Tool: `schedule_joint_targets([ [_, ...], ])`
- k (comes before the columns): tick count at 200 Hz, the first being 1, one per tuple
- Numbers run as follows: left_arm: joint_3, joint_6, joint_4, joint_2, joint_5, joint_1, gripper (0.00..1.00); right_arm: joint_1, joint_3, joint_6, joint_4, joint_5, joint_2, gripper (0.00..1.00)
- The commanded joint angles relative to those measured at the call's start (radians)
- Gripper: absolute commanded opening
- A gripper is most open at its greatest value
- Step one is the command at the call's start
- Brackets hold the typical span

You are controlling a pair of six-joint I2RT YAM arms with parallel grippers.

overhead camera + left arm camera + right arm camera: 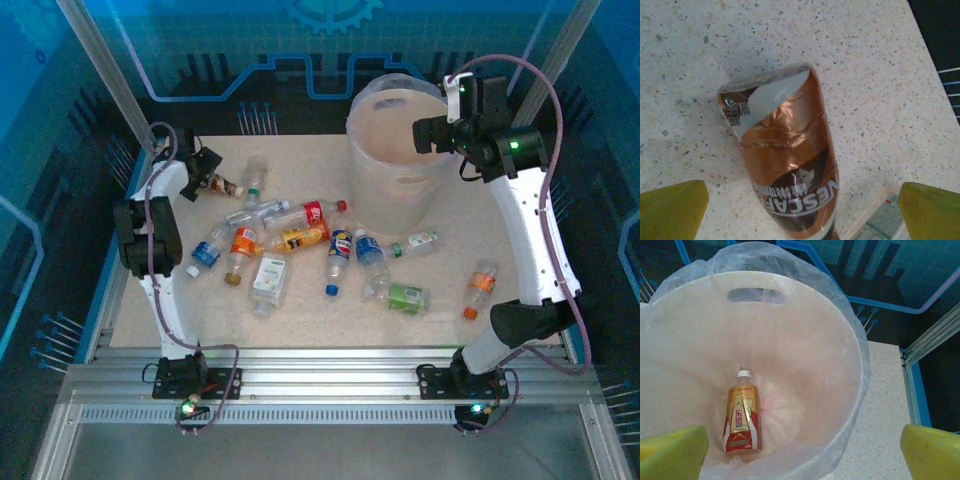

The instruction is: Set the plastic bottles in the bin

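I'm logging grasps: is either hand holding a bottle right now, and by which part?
Nothing is held. The left hand is open over the lying brown bottle, not gripping it; the right hand is open and empty above the bin.

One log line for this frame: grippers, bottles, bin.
left gripper open, above brown bottle | right gripper open, over bin | red-label bottle in bin | other bottles on table
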Motion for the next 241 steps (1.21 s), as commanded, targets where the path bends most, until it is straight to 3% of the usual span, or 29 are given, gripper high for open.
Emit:
schedule_joint_targets([
  [1, 0.059, -0.022, -0.045, 0.052, -0.01, 0.014, 0.99, -0.002, -0.016, 0.018, 0.041, 0.011, -0.027, 1.0],
  [86, 0.102, -0.032, -0.074, 0.126, -0.012, 0.016, 0.85, 0.0, -0.058, 0.028, 0.063, -0.002, -0.026, 1.0],
  [143, 0.1, -0.035, -0.075, 0.12, -0.018, 0.032, 0.56, 0.0, -0.069, 0.028, 0.066, -0.002, -0.032, 1.0],
  [206, 0.057, 0.063, -0.031, -0.094, -0.047, 0.053, 0.47, 0.0, -0.09, 0.041, 0.086, -0.037, -0.064, 1.0],
  [241, 0.017, 0.137, -0.002, -0.268, 0.034, 0.047, 0.46, 0.0, -0.109, 0.057, 0.099, -0.11, -0.095, 1.0],
])
